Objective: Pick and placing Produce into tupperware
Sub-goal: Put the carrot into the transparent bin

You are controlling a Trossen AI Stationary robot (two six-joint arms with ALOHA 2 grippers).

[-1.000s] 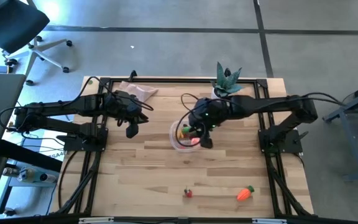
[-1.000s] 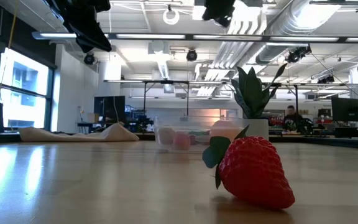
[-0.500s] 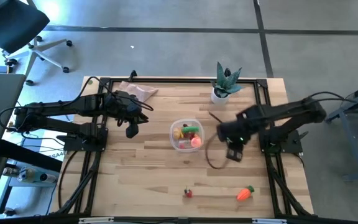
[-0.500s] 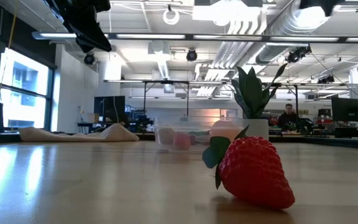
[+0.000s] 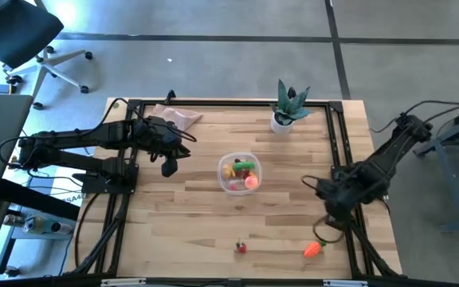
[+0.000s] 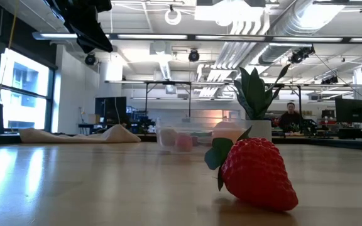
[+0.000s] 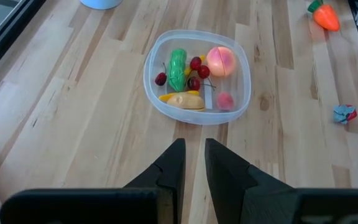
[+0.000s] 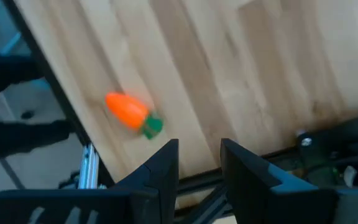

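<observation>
Looking down from the high view: the tupperware sits mid-table with several produce pieces already in it, so what is left to collect lies along the near edge.
Carrot, high view: the carrot lies near the front right corner, and the right gripper hangs above the table just beside it, empty, placed, I judge, to reach it next.
Strawberry, high view: the strawberry rests alone at the front edge, well apart from the container.
Left arm, high view: the left gripper waits over the left half of the table, clear of the container so the other arm has room.
Low view: the strawberry lies close to the lens on the wood; the tupperware stands farther back, with the plant behind it and a cloth at the far left.
Left wrist view: the left gripper has its fingers a narrow slit apart, holding nothing, aimed at the tupperware with its green, yellow, red and peach pieces.
Right wrist view: the right gripper shows a narrow gap between empty fingers; the carrot lies on the boards ahead, beside the table's frame rail.
</observation>
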